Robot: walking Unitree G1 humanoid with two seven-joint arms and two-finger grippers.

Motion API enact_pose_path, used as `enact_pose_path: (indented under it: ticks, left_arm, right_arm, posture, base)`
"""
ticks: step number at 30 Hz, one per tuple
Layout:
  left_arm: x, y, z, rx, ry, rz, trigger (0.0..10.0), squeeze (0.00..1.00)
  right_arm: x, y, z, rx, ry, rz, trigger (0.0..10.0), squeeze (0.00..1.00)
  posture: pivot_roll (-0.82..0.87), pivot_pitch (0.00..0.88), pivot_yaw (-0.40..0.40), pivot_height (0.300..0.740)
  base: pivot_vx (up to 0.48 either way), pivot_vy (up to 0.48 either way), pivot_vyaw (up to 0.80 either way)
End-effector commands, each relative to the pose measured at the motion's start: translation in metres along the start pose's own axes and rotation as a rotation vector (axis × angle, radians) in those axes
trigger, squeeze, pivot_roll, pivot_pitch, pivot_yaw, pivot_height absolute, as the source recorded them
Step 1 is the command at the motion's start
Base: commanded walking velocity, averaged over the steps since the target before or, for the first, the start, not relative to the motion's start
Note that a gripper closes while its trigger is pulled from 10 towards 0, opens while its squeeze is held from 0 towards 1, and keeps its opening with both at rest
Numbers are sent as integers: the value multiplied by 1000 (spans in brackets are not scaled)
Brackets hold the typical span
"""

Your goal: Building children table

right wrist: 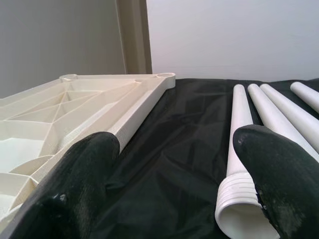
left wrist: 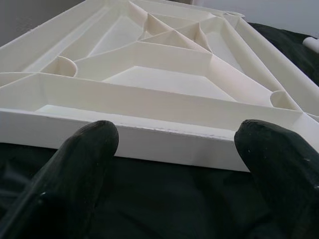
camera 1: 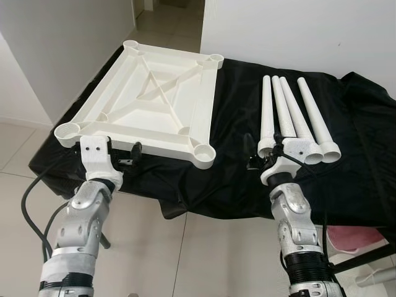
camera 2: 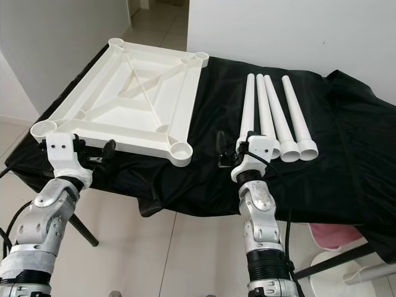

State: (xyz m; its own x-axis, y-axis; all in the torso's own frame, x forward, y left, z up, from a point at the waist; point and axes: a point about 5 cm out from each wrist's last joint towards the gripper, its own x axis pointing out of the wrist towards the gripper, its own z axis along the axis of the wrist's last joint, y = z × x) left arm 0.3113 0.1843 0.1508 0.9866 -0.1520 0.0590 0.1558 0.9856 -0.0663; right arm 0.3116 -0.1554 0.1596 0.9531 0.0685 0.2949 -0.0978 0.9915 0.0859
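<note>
Tabletop (camera 1: 154, 102) and four legs (camera 1: 291, 117) lie apart on black cloth (camera 1: 235, 167); both end effectors gape empty.

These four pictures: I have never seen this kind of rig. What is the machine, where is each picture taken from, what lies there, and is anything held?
It is a humanoid robot with two silver arms. Two pictures come from cameras in its head, looking down. The other two come from its wrists, looking along each gripper's black fingers. On the black cloth lies a white tabletop, upside down, ribs showing, and four white legs side by side. The left gripper is open at the tabletop's near edge. The right gripper is open by the nearest leg's threaded end. Nothing is held.
</note>
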Motion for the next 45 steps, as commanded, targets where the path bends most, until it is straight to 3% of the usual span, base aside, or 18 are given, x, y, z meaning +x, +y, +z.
enact_pose_path:
  ticks: [1, 3, 5, 9, 11, 13, 16, 26, 45]
  left_arm:
    - [-2, -1, -3, 11, 6, 8, 10000, 0]
    - [-2, -1, -3, 11, 6, 8, 10000, 0]
    - [-3, -16, 15, 61, -70, -49, 10000, 0]
    - [-6, -23, 25, 66, -130, -97, 10000, 0]
    - [-8, -23, 24, 63, -140, -100, 10000, 0]
    - [-11, -23, 20, 41, -149, -76, 10000, 0]
    - [-13, -25, 12, 70, -140, -63, 10000, 0]
    - [-9, -29, 16, 77, -139, -87, 10000, 0]
    - [-8, -29, 16, 80, -149, -130, 10000, 0]
  right_arm:
    - [-3, -2, -1, -4, -1, -11, 10000, 0]
    - [-3, -2, -1, -4, -1, -11, 10000, 0]
    - [-9, 0, 13, -10, -65, 9, 10000, 0]
    - [-18, 3, 20, -43, -120, 40, 10000, 0]
    - [-23, 3, 18, -66, -132, 39, 10000, 0]
    - [-29, -1, 13, -21, -125, 5, 10000, 0]
    - [-36, -9, 3, -59, -97, -7, 10000, 0]
    - [-26, -7, 17, -89, -136, 9, 10000, 0]
    - [-19, 1, 15, -90, -137, 35, 10000, 0]
  posture:
    - [63, 33, -28, 740]
    - [63, 33, -28, 740]
    - [60, 12, -33, 740]
    - [60, 12, -33, 740]
    - [64, 19, -30, 740]
    - [62, 21, -26, 740]
    - [59, 26, -22, 740]
    - [46, 38, -16, 740]
    - [51, 30, -18, 740]
  base:
    - [0, 0, 0]
    - [0, 0, 0]
    - [0, 0, 0]
    - [0, 0, 0]
    - [0, 0, 0]
    - [0, 0, 0]
    - [0, 0, 0]
    - [0, 0, 0]
    - [0, 0, 0]
